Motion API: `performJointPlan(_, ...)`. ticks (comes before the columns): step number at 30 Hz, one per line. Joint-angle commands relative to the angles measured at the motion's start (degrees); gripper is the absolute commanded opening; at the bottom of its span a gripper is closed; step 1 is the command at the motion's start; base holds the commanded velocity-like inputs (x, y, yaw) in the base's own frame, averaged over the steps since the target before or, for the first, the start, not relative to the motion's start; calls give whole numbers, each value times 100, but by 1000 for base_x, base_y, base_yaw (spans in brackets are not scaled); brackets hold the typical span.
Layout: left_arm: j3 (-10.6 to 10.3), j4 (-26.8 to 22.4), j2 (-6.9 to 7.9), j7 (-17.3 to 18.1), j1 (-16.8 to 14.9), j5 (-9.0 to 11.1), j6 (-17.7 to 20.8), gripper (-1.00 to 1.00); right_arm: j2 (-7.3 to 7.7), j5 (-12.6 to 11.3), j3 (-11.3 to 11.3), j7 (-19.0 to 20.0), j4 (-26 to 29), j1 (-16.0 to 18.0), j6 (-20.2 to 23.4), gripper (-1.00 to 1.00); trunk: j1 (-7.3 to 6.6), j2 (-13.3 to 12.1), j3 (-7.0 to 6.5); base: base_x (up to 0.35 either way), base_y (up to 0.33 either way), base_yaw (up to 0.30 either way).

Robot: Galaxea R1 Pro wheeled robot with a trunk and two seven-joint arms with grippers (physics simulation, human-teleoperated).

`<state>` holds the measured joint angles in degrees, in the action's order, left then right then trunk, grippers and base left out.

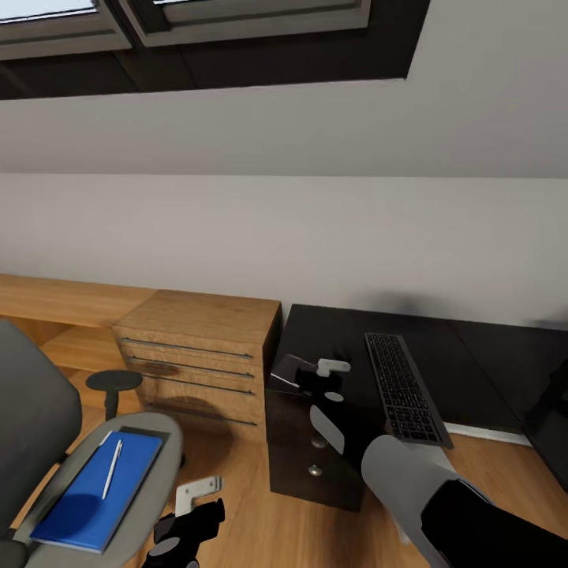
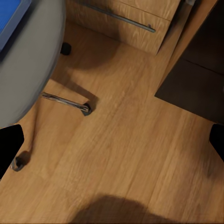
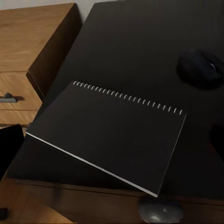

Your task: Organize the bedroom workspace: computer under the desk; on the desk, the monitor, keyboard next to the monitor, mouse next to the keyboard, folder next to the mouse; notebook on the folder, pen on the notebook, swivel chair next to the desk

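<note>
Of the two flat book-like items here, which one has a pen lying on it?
The blue folder on the swivel chair seat carries the white pen; the black spiral notebook on the dark desk has nothing on top.

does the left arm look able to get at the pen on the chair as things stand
Probably yes: the pen lies exposed on the blue folder on the swivel chair seat, with the left end effector open beside the seat, nothing between.

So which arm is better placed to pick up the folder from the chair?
The left. Its gripper hangs open just beside the chair seat, where the blue folder lies with the pen on top. The right gripper is over the desk by the notebook.
</note>
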<state>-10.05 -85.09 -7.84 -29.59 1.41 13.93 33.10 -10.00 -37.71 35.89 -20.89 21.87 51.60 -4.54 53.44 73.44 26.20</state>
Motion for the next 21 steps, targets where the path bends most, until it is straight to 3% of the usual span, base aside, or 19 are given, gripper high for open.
performJointPlan(1,-4,-11,0,-51,-1,61,6,100,0,-61,46,-30,-7,8,-38,100,2,3,5,214,0,0)
performJointPlan(15,2,-10,1,-40,-1,65,9,100,0,-61,32,-30,-15,8,-38,100,2,3,5,280,-41,0)
performJointPlan(21,2,-31,1,-38,-1,65,7,100,0,-61,32,-25,-19,8,-38,100,2,3,5,92,-15,0)
